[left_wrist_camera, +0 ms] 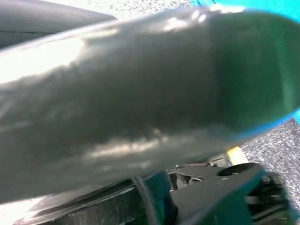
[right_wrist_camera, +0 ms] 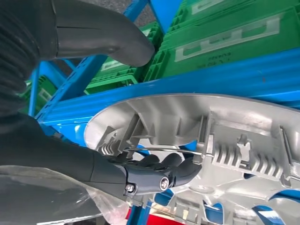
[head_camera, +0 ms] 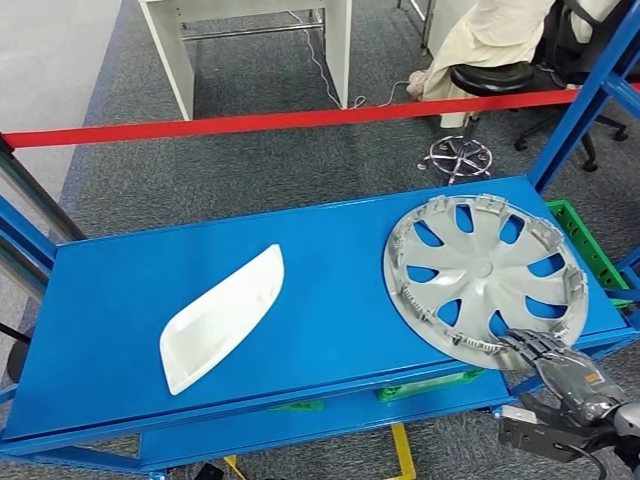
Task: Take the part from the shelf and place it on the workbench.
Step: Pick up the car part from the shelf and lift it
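Observation:
A silver hubcap (head_camera: 483, 270) lies inner side up at the right end of the blue shelf (head_camera: 332, 260), its near rim hanging over the front edge. My right hand (head_camera: 555, 365) reaches that near rim from below right. In the right wrist view its dark fingers (right_wrist_camera: 152, 171) lie on the ribbed inner side of the hubcap (right_wrist_camera: 229, 122), while the thumb (right_wrist_camera: 106, 37) stands well apart from the rim. A white curved part (head_camera: 223, 315) lies left of centre on the shelf. In the left wrist view a blurred grey surface sits close to the camera, and I cannot make out my left hand's fingers.
Green crates (head_camera: 585, 245) sit beside and under the shelf at the right. Blue uprights (head_camera: 581, 110) frame the shelf's right end. Behind it run a red barrier tape (head_camera: 264, 122), a white table (head_camera: 249, 30), and a stool (head_camera: 483, 80) with a seated person.

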